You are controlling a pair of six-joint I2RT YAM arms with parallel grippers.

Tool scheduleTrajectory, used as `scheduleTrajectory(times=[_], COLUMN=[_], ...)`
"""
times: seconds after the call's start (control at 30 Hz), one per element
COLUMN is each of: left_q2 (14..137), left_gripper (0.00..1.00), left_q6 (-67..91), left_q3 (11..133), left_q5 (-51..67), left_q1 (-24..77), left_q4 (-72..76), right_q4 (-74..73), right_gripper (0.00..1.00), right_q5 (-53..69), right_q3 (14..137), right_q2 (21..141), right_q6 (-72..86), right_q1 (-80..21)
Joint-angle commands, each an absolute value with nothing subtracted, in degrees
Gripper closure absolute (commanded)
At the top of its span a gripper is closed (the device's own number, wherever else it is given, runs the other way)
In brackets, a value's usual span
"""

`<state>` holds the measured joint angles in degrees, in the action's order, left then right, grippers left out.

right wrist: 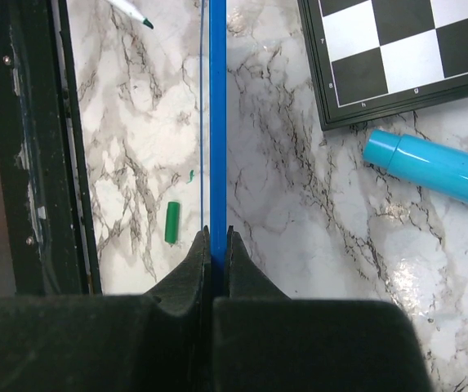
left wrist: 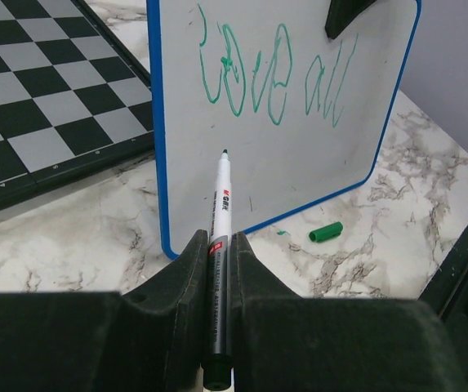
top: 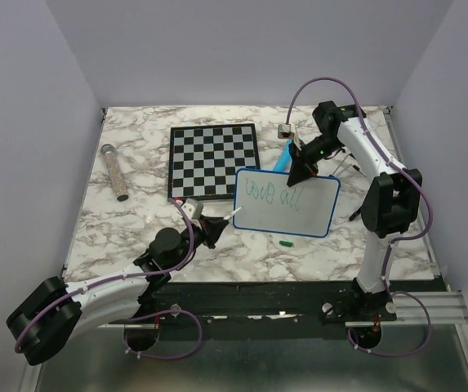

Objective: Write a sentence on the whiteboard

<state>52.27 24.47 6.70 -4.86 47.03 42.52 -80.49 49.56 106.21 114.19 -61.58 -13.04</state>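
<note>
Right of worktop [top: 127, 224] centre, toward the near edge: whiteboard [top: 289, 208] stands tilted, right gripper [right wrist: 215, 237] jaws clenched on its top rim. Left gripper [left wrist: 217, 243] jaws clamp green marker [left wrist: 221, 200], tip just off board face under the sentence [left wrist: 273, 77]. Cap [left wrist: 326, 232] lies beside board.

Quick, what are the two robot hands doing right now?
Left gripper: shut on the marker.
Right gripper: shut on the whiteboard edge.

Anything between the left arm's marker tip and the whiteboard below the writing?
Nothing visible. The marker in the left gripper points at bare whiteboard under the green sentence; the right gripper clamps the board's top edge, and the green cap lies on the table, off that line.
</note>
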Motion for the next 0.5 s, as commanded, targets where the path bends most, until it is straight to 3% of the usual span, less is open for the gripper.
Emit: scheduleTrajectory(times=[0.0,0.47], left_q2=[53.26,60.55], left_gripper=[1.00,1.00], left_q6=[24.52,25.75], left_q3=[5.54,5.62], left_q5=[-3.43,-2.20], left_q1=[46.41,46.14], left_q4=[48.42,55.28], right_q4=[-85.17,-85.08], right_gripper=[1.00,0.99], right_q5=[47.29,48.07], right_q3=[105.64,105.73], right_q2=[114.08,113.99], right_q6=[-66.80,-66.80], right_q1=[-12.13,-11.69])
